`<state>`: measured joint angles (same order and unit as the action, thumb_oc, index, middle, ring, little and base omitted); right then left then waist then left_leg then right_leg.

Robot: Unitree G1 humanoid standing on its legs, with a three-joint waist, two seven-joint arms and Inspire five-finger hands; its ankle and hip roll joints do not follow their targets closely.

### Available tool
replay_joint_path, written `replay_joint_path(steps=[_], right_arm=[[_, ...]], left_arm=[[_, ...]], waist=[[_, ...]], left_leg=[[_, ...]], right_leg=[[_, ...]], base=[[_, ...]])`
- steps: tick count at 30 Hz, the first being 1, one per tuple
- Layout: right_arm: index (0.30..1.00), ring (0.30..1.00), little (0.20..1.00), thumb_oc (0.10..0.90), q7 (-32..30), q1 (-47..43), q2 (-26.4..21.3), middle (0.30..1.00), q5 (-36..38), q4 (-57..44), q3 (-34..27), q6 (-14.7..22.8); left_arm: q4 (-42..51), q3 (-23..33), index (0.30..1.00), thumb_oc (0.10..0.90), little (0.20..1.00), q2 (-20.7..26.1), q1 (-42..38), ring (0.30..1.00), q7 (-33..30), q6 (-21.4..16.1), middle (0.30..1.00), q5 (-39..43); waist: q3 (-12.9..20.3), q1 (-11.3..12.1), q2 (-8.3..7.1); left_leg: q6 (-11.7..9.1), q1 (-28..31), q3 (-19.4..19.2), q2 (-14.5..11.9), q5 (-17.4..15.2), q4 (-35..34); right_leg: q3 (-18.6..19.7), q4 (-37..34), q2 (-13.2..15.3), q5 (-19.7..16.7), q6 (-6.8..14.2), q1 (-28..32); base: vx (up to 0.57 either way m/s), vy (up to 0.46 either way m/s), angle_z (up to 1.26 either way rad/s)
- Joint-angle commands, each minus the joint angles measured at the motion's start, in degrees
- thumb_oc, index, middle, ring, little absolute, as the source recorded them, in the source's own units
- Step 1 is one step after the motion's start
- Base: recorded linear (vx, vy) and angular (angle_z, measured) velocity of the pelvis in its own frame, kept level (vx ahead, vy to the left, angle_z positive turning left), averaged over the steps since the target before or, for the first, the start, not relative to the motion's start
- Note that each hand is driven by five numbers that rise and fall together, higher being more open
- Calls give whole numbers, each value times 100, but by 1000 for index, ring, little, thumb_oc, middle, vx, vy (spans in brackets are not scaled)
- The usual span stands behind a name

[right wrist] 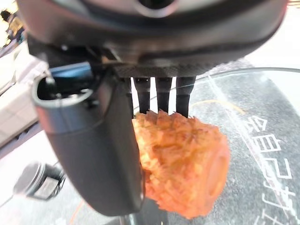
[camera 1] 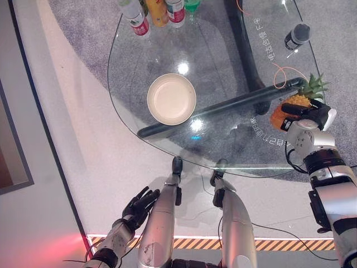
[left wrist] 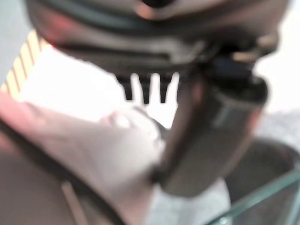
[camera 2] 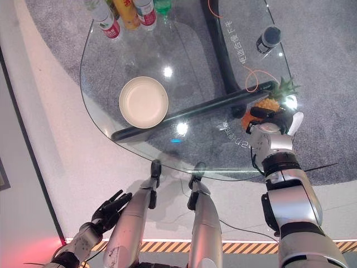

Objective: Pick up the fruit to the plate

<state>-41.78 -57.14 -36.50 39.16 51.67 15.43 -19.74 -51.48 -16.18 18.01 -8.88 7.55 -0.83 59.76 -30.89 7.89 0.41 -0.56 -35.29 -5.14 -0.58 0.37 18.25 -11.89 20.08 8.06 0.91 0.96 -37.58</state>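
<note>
Glass table (camera 1: 134,84) stands on grey carpet, with a cream plate (camera 1: 171,99) near its middle and bottles (camera 1: 150,14) at its far edge. At the table's right edge lies the pineapple (camera 1: 290,106); the right hand (camera 1: 309,114) reaches over it, fingers and thumb still closing around the fruit. Below the table's near edge, the left hand (camera 1: 138,205) hangs with fingers spread apart.
</note>
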Motion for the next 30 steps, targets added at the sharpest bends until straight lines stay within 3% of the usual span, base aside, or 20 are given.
replay_joint_path(steps=[1, 5, 6, 8, 12, 13, 15, 17, 18, 19, 21, 23, 25, 26, 30], right_arm=[[300, 300, 200, 100, 966, -370, 355, 300, 146, -63, 422, -120], [300, 300, 200, 100, 989, -378, 379, 300, 132, -61, 463, -153], [300, 300, 200, 100, 990, -315, 408, 300, 104, -60, 481, -170], [300, 300, 200, 100, 992, -389, 396, 300, 109, -73, 483, -197], [300, 300, 200, 100, 1033, -349, 425, 300, 67, -56, 526, -177], [300, 300, 200, 100, 1062, -408, 412, 300, 30, -75, 520, -158], [300, 300, 200, 100, 1138, -397, 401, 300, -20, -118, 540, -116], [300, 300, 200, 100, 1346, -321, 405, 300, -159, -177, 584, 44], [300, 300, 200, 100, 1492, -361, 392, 300, -264, -305, 603, 189], [300, 300, 200, 100, 1690, -287, 405, 300, -422, -357, 630, 303], [300, 300, 200, 100, 2016, -369, 371, 300, -749, -654, 747, 444], [300, 300, 200, 100, 2331, -293, 360, 300, -1173, -941, 886, 408], [300, 300, 200, 100, 2514, -273, 314, 300, -1389, -1080, 982, 405], [300, 300, 200, 100, 2541, -329, 286, 300, -1417, -1106, 979, 416], [300, 300, 200, 100, 3012, -175, 192, 300, -1695, -1382, 1089, 608]], left_arm=[[253, -384, 900, 800, 900, -187, 479, 900, 176, 41, 900, 52], [271, -395, 900, 800, 900, -176, 476, 900, 215, 39, 900, 75], [266, -423, 900, 800, 900, -172, 537, 900, 234, 31, 900, 78], [296, -418, 900, 800, 900, -160, 469, 900, 230, 17, 900, 98], [292, -424, 900, 800, 900, -156, 517, 900, 256, 5, 900, 117], [305, -405, 900, 800, 900, -150, 452, 900, 259, 0, 900, 111], [305, -411, 900, 800, 900, -149, 460, 900, 259, -21, 900, 129], [284, -414, 900, 800, 900, -153, 537, 900, 290, -42, 900, 117], [333, -377, 900, 800, 900, -152, 476, 900, 266, -33, 900, 92], [331, -393, 900, 800, 900, -148, 549, 900, 270, -37, 900, 89], [339, -378, 900, 800, 900, -111, 490, 900, 289, -53, 900, 99], [345, -377, 900, 800, 900, -92, 534, 900, 265, -35, 900, 98], [366, -369, 900, 800, 900, -78, 527, 900, 250, -19, 900, 94], [376, -346, 900, 800, 900, -72, 462, 900, 247, -18, 900, 93], [372, -344, 900, 800, 900, -52, 556, 900, 274, -51, 900, 85]], waist=[[109, 351, 329], [109, 364, 335], [109, 384, 350], [109, 379, 336], [109, 397, 351], [109, 381, 334], [109, 377, 328], [109, 390, 339], [109, 373, 321], [109, 389, 328], [109, 364, 288], [109, 352, 272], [109, 341, 254], [109, 324, 235], [109, 305, 208]], left_leg=[[189, -222, -160, 499, -397, 257], [193, -224, -157, 505, -387, 235], [167, -75, -130, 500, -556, 264], [201, -217, -159, 503, -387, 216], [170, -67, -138, 494, -546, 230], [199, -219, -167, 495, -376, 200], [200, -215, -168, 490, -380, 205], [164, -43, -146, 476, -549, 225], [194, -197, -169, 484, -376, 186], [162, -34, -143, 473, -544, 210], [183, -162, -171, 465, -374, 166], [143, -6, -157, 448, -531, 190], [144, 6, -161, 442, -520, 175], [174, -144, -186, 446, -353, 143], [135, 14, -177, 417, -510, 151]], right_leg=[[-342, 234, -96, -71, 174, -120], [-355, 219, -89, -74, 186, -115], [-297, 292, -100, 79, 252, 3], [-365, 201, -83, -84, 200, -101], [-310, 265, -96, 69, 265, 22], [-371, 184, -80, -92, 206, -92], [-368, 187, -78, -91, 210, -83], [-311, 259, -88, 73, 275, 54], [-376, 174, -70, -94, 218, -66], [-326, 245, -76, 63, 283, 69], [-404, 171, -55, -92, 228, -37], [-357, 242, -69, 54, 299, 80], [-365, 224, -72, 46, 300, 91], [-424, 147, -59, -108, 239, -25], [-385, 194, -74, 35, 312, 99]], base=[[2, 15, 7], [16, 7, 1], [61, 7, 0], [-42, 1, 1], [8, 0, 0], [-84, -3, 0], [-13, -7, 0], [26, -4, 0], [0, 0, 0], [-91, -30, 0], [-54, -34, -1], [41, -37, -2], [-23, -27, -1], [-85, -20, 0], [20, -14, 0]])
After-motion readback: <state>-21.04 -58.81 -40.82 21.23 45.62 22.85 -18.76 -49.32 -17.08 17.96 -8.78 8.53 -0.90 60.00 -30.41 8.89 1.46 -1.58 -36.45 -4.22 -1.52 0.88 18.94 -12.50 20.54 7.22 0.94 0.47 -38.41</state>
